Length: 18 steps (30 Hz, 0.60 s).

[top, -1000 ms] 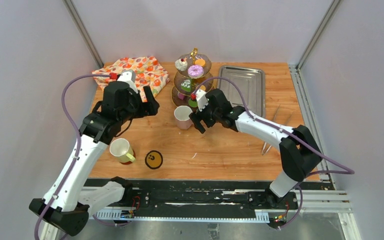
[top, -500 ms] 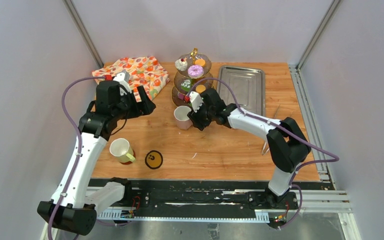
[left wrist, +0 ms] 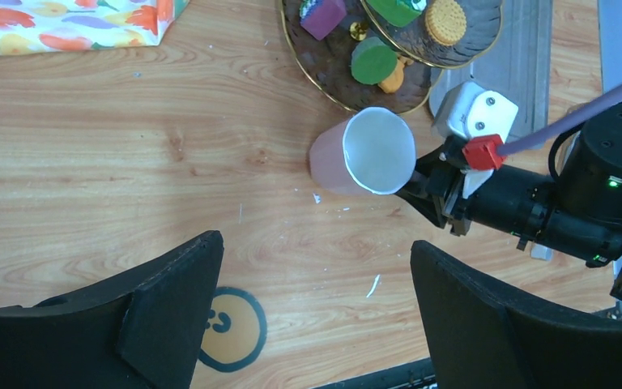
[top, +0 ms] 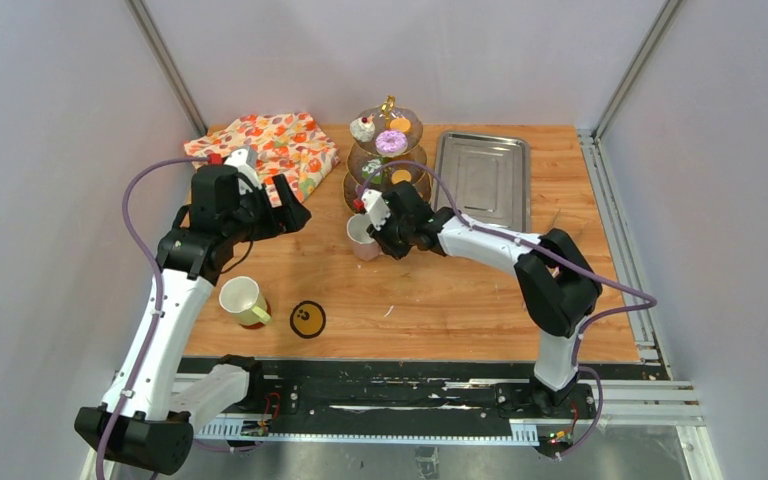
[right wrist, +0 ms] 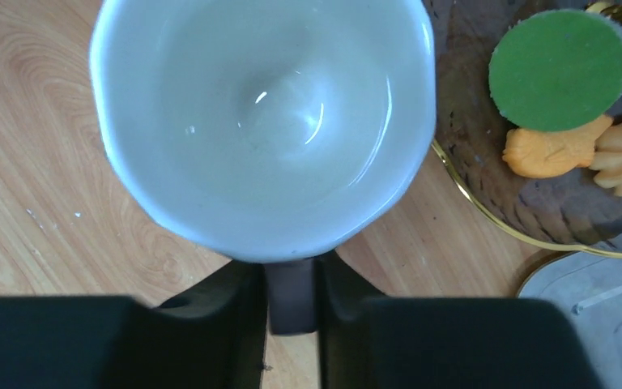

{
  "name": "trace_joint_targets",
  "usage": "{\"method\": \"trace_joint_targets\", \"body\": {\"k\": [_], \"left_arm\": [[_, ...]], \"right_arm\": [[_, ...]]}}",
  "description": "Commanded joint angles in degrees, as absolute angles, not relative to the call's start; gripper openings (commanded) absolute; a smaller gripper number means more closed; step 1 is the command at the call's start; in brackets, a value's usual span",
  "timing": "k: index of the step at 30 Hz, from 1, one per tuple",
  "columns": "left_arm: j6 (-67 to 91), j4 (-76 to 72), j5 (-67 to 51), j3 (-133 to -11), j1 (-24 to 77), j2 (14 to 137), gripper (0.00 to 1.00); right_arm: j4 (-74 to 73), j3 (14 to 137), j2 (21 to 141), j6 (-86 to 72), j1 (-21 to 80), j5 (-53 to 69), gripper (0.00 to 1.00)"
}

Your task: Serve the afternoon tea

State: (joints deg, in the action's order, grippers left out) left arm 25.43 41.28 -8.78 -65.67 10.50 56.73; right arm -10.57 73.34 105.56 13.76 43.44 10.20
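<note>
**1. Location of the workpiece**
The pink mug (top: 362, 236) stands upright on the desk (top: 440, 290). It sits just beside the bottom tier of the three-tier stand (top: 387, 150).

**2. Tool state**
- The right tool (right wrist: 291, 279) is closed to a narrow gap on the mug's handle (right wrist: 291, 308). Both fingers (right wrist: 219, 324) lie against the handle's sides. The mug's base appears to rest on the desk.
- The left tool (left wrist: 316, 259) hangs above the desk with its jaws spread wide and nothing between them.

**3. Handling properties (assessment)**
- The mug looks like glazed ceramic: rigid, smooth, probably slippery, and liable to chip against the stand's gold rim.
- It is empty, so it is probably light.
- The handle is narrow enough for the tool.
- A hold on the handle is off-centre, so expect the body to tilt or swing when lifted.
- Raise the mug clear of the stand before moving it sideways.

**4. Containers and contents**
- Pink mug: white inside, with nothing in it.
- Yellow-green mug (top: 243, 300): upright near the desk's near left, and it appears empty.
- Stand, upper tiers: cherry cupcake (top: 363, 127), purple doughnut (top: 391, 142), orange biscuit (top: 400, 124) and green cake (top: 372, 168).
- Stand, bottom tier: round green cake (right wrist: 559, 69) with piped orange biscuits (right wrist: 551, 150) beside it.
</note>
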Motion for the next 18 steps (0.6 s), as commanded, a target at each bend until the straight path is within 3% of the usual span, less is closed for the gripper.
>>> {"method": "trace_joint_targets", "body": {"k": [1,5,10,18], "left_arm": [[24.7,41.8,-8.6,-67.0,9.8,55.5,0.9],[24.7,41.9,-8.3,-67.6,9.6,55.6,0.9],[23.7,45.9,-9.0,-70.0,6.8,58.7,0.9],[24.0,54.3,-7.8,-71.4,-7.2,60.8,0.91]], "right_arm": [[-13.9,76.5,106.3,13.7,44.4,6.0,0.14],[-14.2,75.6,103.3,12.5,45.0,5.3,0.01],[-17.2,75.4,98.5,9.1,48.7,2.8,0.01],[-16.3,75.3,96.1,-2.2,60.7,-3.7,0.01]]}}
